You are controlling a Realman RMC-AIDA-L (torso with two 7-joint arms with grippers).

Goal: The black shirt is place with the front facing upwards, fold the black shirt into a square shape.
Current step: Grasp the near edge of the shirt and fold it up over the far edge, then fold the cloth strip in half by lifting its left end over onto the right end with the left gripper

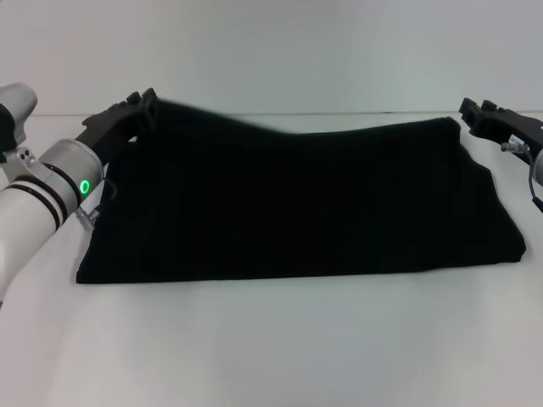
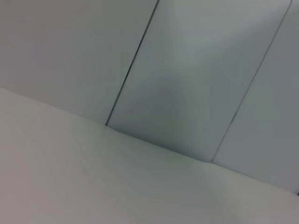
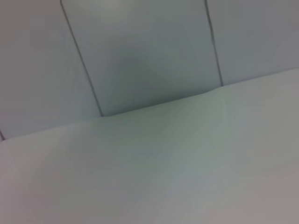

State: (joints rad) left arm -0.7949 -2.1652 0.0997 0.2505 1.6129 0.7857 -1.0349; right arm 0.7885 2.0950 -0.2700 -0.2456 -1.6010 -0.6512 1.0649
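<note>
1. From the head view I see the black shirt [image 1: 297,203] spread across the middle of the white desk [image 1: 271,348], folded into a wide band.
2. My left claw [image 1: 140,108] is at its upper-left corner, my right claw [image 1: 475,114] at its upper-right; the left is clenched; whether the right is I cannot tell.
3. Both wrist views show only desk and wall panels [image 2: 187,70].

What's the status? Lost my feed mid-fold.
Left gripper at the black shirt's far left corner. Right gripper at its far right corner. Shirt a wide folded band. Nothing in the way.
</note>
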